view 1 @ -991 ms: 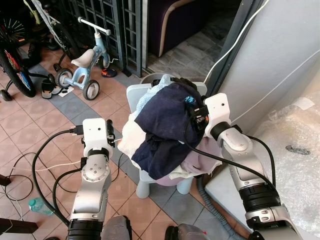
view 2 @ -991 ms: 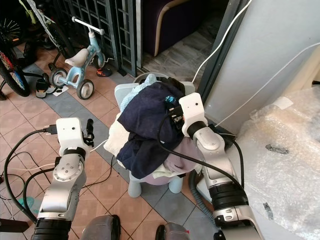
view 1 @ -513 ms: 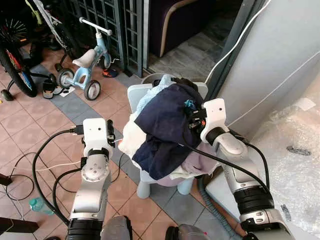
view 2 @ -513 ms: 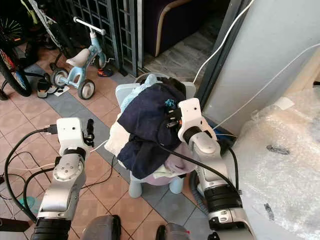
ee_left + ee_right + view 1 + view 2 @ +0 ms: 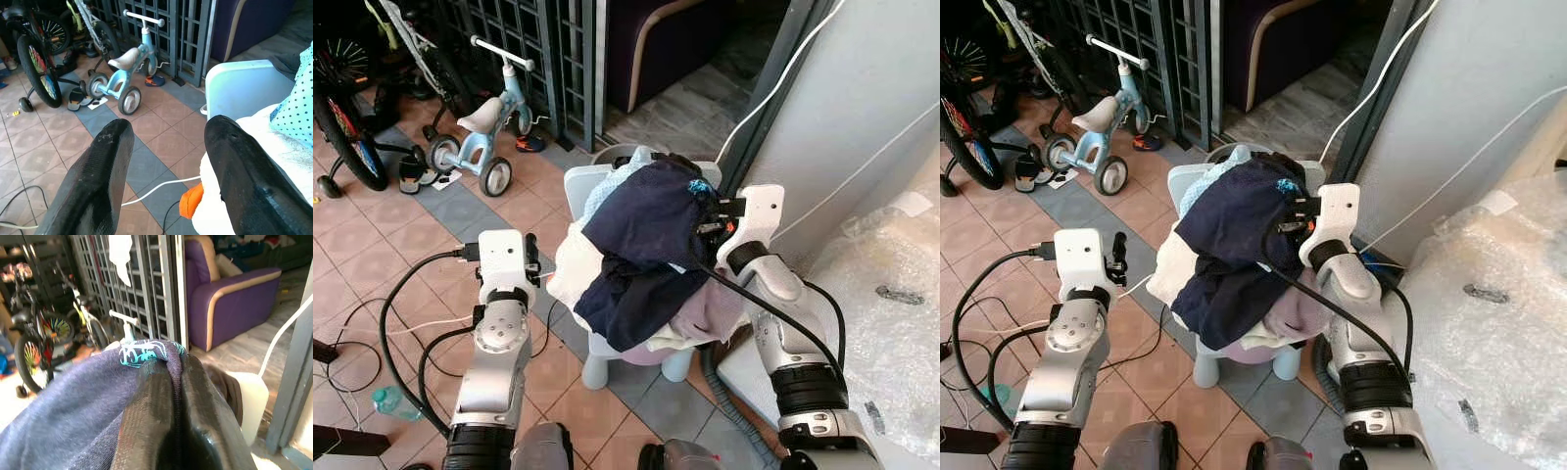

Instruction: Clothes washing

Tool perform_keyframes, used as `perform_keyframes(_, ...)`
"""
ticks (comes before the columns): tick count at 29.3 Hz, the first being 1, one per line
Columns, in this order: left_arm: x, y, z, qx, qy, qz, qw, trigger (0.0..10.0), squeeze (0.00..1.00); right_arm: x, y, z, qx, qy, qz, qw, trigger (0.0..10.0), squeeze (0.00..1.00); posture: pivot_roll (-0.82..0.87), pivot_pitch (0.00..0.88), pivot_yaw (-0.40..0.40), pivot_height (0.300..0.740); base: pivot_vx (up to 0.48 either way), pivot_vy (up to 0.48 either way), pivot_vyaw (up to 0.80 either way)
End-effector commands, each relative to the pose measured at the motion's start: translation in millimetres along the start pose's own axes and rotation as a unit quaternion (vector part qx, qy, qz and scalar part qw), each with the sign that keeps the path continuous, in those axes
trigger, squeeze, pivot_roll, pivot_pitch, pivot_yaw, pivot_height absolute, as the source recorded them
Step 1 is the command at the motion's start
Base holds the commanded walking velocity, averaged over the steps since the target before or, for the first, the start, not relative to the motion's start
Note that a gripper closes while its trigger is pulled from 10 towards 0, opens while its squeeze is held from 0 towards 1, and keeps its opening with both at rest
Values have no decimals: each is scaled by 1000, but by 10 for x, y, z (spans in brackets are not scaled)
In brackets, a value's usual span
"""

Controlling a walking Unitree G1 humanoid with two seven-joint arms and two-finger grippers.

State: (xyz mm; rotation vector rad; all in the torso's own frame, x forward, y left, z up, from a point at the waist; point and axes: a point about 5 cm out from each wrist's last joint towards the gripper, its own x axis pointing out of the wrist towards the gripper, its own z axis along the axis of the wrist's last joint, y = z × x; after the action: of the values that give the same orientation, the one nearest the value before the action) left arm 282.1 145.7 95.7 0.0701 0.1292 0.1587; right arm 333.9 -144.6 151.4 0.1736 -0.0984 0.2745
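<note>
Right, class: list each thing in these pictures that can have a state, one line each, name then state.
Right end effector: shut, pinching the navy garment's edge.
Left end effector: open, beside the pile, holding nothing.
Navy garment: draped over the pile, gripped at its edge.
Laundry pile: heaped high on the light-blue chair.
Light-blue chair: covered with laundry.
Blue balance bike: upright, parked by the gate.
</note>
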Motion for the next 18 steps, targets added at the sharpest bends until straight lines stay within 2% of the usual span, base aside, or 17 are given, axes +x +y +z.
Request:
perform_keyframes(1, 10, -10, -8, -3, 1, -3, 1000, 10000, 0, 65, 6, 272, 10, -47, 6, 999, 0, 0, 43, 43, -17, 740, 0, 0, 0)
perform_keyframes(3, 7, -18, -12, -3, 2, -4, 1000, 10000, 0, 89, 23, 353, 15, -58, 15, 998, 0, 0, 42, 43, -16, 740, 0, 0, 0)
perform_keyframes(5, 4, -48, -10, -5, 2, -8, 1000, 10000, 0, 143, 83, 551, 30, -87, 41, 995, 0, 0, 39, 43, -14, 740, 0, 0, 0)
perform_keyframes(8, 12, -61, -1, -6, 1, -10, 1000, 10000, 0, 175, 141, 713, 41, -108, 61, 991, 0, 0, 38, 42, -13, 740, 0, 0, 0)
perform_keyframes(14, 17, -59, -1, -6, 1, -11, 1000, 10000, 0, 202, 181, 872, 53, -130, 77, 987, 0, 0, 38, 42, -12, 740, 0, 0, 0)
perform_keyframes(18, 16, -55, -3, -6, 1, -12, 1000, 10000, 0, 215, 153, 1004, 56, -143, 77, 985, 0, 0, 39, 44, -11, 740, 0, 0, 0)
